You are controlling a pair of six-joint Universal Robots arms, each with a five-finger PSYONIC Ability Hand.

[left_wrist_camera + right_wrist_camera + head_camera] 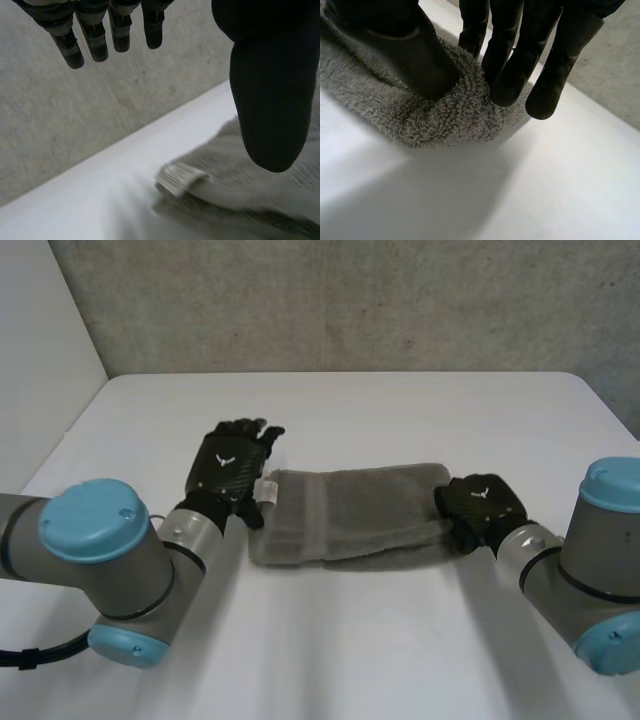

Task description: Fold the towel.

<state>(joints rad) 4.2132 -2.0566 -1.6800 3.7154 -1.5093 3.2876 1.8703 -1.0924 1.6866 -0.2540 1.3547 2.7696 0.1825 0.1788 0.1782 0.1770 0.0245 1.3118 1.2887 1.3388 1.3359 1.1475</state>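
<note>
Right hand pinches towel end, hiding its corner; left hand relaxed.

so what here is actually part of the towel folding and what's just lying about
Part of the job:
towel
left hand, open at one end
right hand, pinching the other end

Just there:
white table underneath
grey wall behind

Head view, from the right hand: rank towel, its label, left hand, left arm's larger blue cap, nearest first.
1. towel: pinched in the right hand, at its near end.
2. label: at the towel's opposite end.
3. left hand: beside the label, almost too close to call.
4. larger blue cap: farthest, on the left arm's joint.
</note>
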